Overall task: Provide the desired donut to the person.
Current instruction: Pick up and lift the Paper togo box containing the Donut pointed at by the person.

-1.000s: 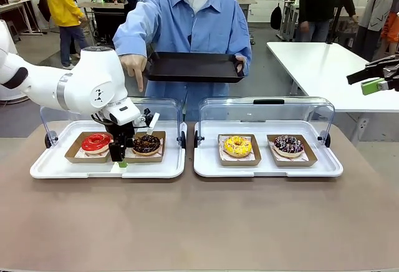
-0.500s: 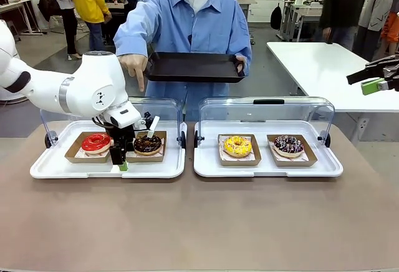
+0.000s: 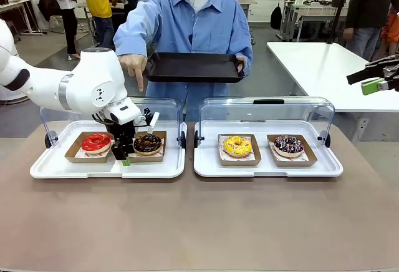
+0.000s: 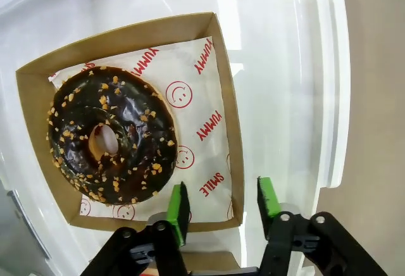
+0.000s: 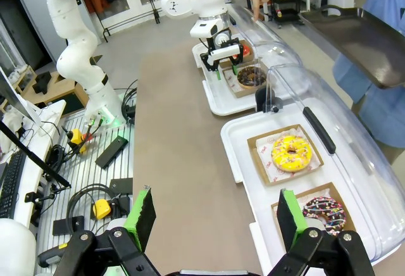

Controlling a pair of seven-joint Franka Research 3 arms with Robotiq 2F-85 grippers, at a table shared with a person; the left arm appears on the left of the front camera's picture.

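Left tool [image 4: 221,203] half open — pads [image 4: 180,207] astride one wall of the donut box [image 4: 235,162] (unclamped) — right tool [image 5: 215,219] wide, empty.

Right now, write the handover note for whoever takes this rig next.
Left gripper: jaws part open astride one wall of the cardboard box holding the chocolate nut donut, not visibly clamped.
Right gripper: open, empty, off to the right side.
The box sits in the left white tray beside the red donut. The person's pointing hand aims down at that tray; the other hand holds out a black tray.
Done: donut reached.
Left: grip the box, lift it, likely set it on the black tray.
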